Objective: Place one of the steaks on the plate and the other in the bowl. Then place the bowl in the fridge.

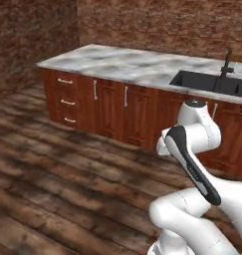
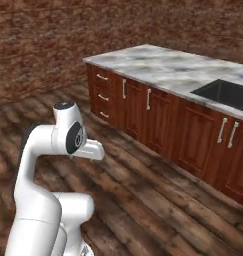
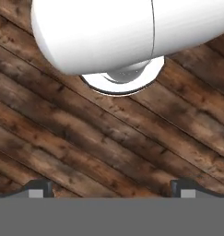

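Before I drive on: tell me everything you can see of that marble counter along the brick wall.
The counter is a long pale grey-and-white marbled slab on reddish-brown wooden cabinets, set against the brick wall. Its left end carries a stack of three drawers with small metal pulls; further along come doors with vertical bar handles. A black sink is sunk into the top, a dark faucet standing behind it. The cabinets stand on the wooden plank floor.

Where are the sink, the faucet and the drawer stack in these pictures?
sink [image 1: 202, 80], left base view, on its dark basin floor.
faucet [image 1: 226, 65], left base view, on its upright black stem.
drawer stack [image 1: 66, 101], left base view, on the middle drawer's front.
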Robot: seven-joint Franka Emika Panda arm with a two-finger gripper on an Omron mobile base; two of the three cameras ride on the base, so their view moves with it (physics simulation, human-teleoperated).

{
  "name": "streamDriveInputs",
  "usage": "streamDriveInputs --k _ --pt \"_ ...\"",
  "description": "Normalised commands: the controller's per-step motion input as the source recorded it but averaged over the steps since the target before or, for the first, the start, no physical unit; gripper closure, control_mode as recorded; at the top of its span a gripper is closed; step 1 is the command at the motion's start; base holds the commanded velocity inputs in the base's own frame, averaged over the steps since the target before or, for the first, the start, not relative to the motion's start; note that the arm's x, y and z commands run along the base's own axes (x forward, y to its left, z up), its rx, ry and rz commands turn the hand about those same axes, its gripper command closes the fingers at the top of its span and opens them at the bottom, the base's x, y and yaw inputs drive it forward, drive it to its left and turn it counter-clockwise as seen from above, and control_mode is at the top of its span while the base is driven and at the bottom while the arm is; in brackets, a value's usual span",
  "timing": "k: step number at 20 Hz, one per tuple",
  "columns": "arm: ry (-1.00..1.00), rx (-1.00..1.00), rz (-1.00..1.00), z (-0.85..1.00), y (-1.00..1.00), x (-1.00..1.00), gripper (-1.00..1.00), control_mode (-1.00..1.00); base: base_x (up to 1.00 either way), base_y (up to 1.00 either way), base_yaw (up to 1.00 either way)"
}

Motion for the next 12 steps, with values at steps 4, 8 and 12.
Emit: streamDriveInputs --k 4,8,12 --pt "0.00 0.00 0.00 0.00 0.00 0.00 -1.00 1.00 0.08 -0.01 -0.94" --pt "0.00 0.00 0.00 0.00 0.00 0.00 -1.00 1.00 0.12 -0.04 -0.92" --pt "0.00 0.00 0.00 0.00 0.00 0.00 -1.00 1.00 0.12 -0.03 -0.92"
